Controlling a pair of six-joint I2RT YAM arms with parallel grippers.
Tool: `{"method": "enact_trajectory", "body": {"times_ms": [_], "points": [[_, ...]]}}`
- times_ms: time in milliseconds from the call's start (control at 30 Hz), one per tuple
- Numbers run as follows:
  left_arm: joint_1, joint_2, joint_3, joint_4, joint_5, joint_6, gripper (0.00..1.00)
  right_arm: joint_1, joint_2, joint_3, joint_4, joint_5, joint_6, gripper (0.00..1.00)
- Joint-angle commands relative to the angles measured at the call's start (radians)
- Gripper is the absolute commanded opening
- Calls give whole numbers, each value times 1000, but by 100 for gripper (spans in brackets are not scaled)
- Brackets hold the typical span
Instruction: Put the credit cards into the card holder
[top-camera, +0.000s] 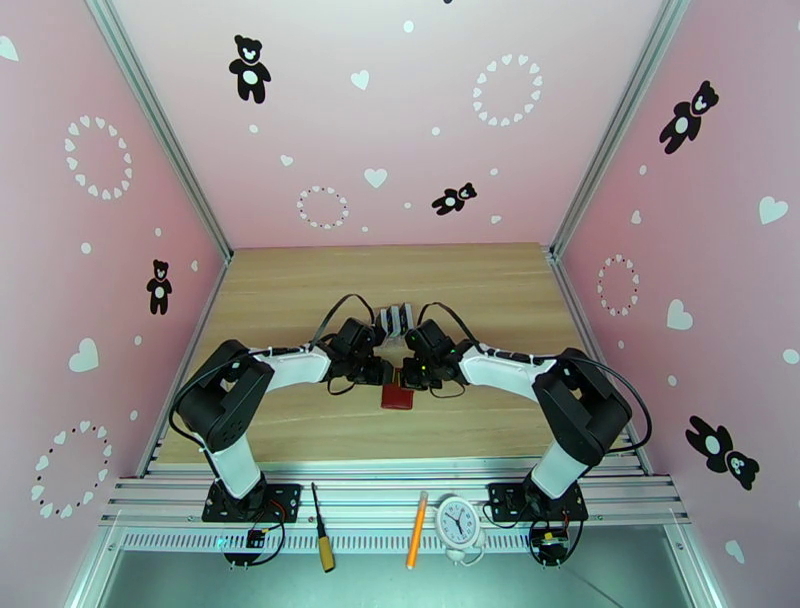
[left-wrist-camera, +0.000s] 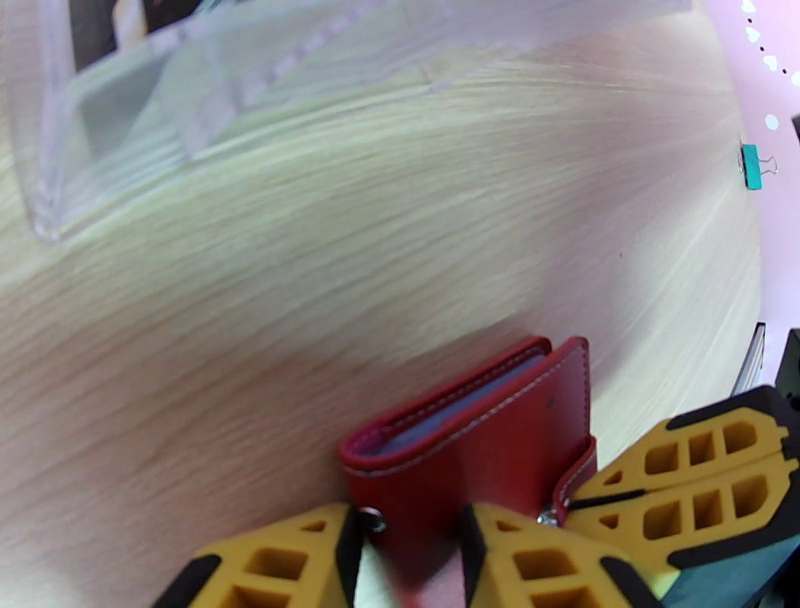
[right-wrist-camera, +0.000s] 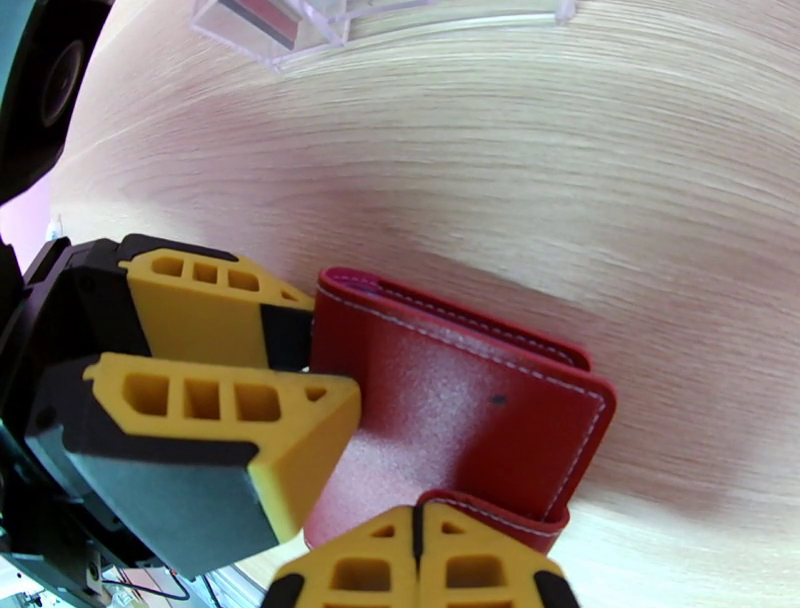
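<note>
The red wallet (top-camera: 397, 397) lies mid-way across the table (top-camera: 300, 290), nearer its front edge. The left gripper (left-wrist-camera: 413, 545) clamps the wallet's side. The right gripper (right-wrist-camera: 417, 545), pinched tight together, touches the snap tab (right-wrist-camera: 490, 512).

card holder (top-camera: 397, 398) on table (top-camera: 500, 290) | rack (top-camera: 398, 318) behind it | clock (top-camera: 459, 521) on near rail (top-camera: 600, 495)

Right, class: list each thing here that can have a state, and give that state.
Red card wallet: folded closed.
Left gripper: clamped on the wallet.
Right gripper: shut, tips at the wallet's tab.
Clear card rack: upright, cards inside.
</note>
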Motion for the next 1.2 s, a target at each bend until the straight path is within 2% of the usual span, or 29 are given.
{"method": "enact_trajectory", "body": {"times_ms": [0, 433, 1167], "points": [[-11, 45, 3, -52, -27, 17, 36, 12, -10, -5, 0, -5, 3, 0], [-12, 54, 7, -65, -34, 18, 36, 14, -63, -20, -24, 10, 0, 0], [-11, 59, 10, -67, -33, 18, 36, 22, -12, -21, -17, 15, -2, 0]]}}
